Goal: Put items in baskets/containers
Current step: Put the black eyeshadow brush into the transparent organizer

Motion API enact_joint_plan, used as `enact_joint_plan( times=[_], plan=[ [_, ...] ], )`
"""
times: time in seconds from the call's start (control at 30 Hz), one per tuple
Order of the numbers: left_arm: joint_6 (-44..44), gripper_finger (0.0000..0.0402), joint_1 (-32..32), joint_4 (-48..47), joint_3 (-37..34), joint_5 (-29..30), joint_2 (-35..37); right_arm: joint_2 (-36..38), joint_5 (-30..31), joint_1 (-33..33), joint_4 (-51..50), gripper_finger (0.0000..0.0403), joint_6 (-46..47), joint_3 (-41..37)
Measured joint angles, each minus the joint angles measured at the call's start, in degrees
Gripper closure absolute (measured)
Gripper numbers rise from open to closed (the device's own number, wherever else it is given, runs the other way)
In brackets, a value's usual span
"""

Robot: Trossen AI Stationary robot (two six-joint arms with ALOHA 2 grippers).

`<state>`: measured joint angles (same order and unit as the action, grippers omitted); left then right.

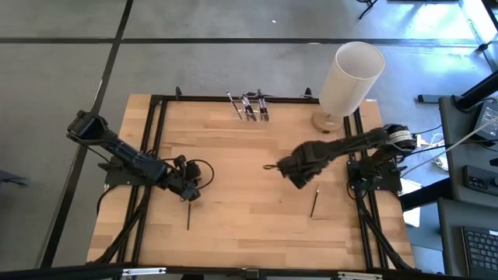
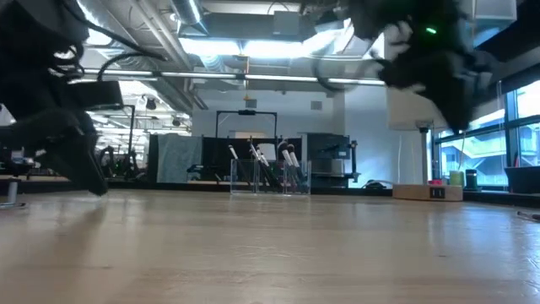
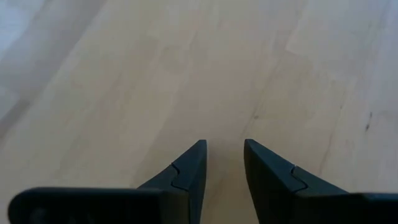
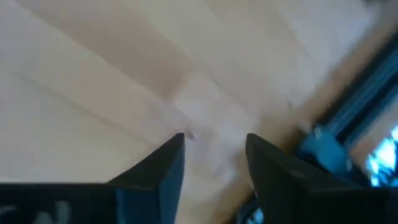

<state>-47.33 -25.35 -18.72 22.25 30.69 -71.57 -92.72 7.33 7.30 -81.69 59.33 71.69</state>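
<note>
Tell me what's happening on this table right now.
Two robot arms are sorting makeup brushes into a clear holder at the table's far edge, where several already stand. Two brushes lie loose on the wood: one beside the left gripper, one near the right gripper. Both grippers are open and empty over the table. A tall white cylinder stands at the far right corner.
</note>
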Motion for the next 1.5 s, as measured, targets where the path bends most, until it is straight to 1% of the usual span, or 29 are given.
enact_joint_plan(
  times=[0.07, 0.13, 0.27, 0.4, 0.67, 0.83, 0.9, 1.0, 1.1, 1.17, 1.3, 1.37, 1.43, 1.5],
  plan=[
    [-1.1, 0.0300, -0.7, -2.4, 0.1, 0.9, 2.1, 2.1, -3.2, 0.7, 3.4, 0.0211, 2.4, -5.3],
    [-1.4, 0.0300, -1.0, -2.8, 0.3, 1.7, 3.7, 4.1, -6.9, 1.4, 8.4, 0.0202, 4.4, -10.7],
    [-1.4, 0.0300, -1.7, -3.0, 0.3, 3.8, 7.2, 8.7, -13.0, 3.1, 22.6, 0.0203, 7.9, -20.4],
    [-1.2, 0.0300, -1.6, -2.9, 0.4, 5.7, 9.5, 11.7, -14.1, 4.1, 31.1, 0.0219, 12.0, -27.1],
    [-1.4, 0.0300, -1.6, -2.9, 0.4, 5.8, 10.4, 12.3, -15.1, 6.2, 33.8, 0.0247, 20.0, -34.2],
    [-1.4, 0.0300, -1.6, -2.9, 0.4, 5.7, 10.4, 12.5, -15.2, 7.6, 41.1, 0.0261, 24.4, -36.9],
    [-1.4, 0.0300, -1.8, -2.9, 0.4, 5.4, 10.4, 12.5, -15.1, 7.7, 42.8, 0.0267, 24.8, -37.0],
    [-1.4, 0.0300, -2.6, -3.0, 0.4, 5.3, 10.4, 12.4, -15.3, 7.7, 42.4, 0.0277, 24.8, -36.7],
    [-1.4, 0.0300, -3.2, -3.2, 0.4, 5.7, 10.4, 12.5, -15.2, 7.5, 38.8, 0.0284, 22.8, -34.7],
    [-1.4, 0.0300, -3.3, -3.3, 0.4, 5.8, 10.4, 13.0, -14.3, 7.5, 35.1, 0.0288, 20.4, -32.0],
    [-1.4, 0.0300, -3.3, -3.4, 0.4, 6.8, 10.4, 13.9, -11.6, 7.6, 33.8, 0.0289, 10.2, -24.9],
    [-1.5, 0.0300, -3.3, -3.4, 0.4, 7.2, 10.4, 13.6, -9.2, 8.2, 34.2, 0.0289, 4.7, -21.4],
    [-1.5, 0.0300, -3.3, -3.4, 0.4, 7.3, 10.4, 12.7, -7.3, 9.2, 35.7, 0.0288, -0.3, -19.3],
    [-1.6, 0.0300, -3.3, -3.4, 0.4, 7.3, 10.4, 11.5, -6.9, 10.3, 36.5, 0.0288, -5.9, -18.6]
  ],
)
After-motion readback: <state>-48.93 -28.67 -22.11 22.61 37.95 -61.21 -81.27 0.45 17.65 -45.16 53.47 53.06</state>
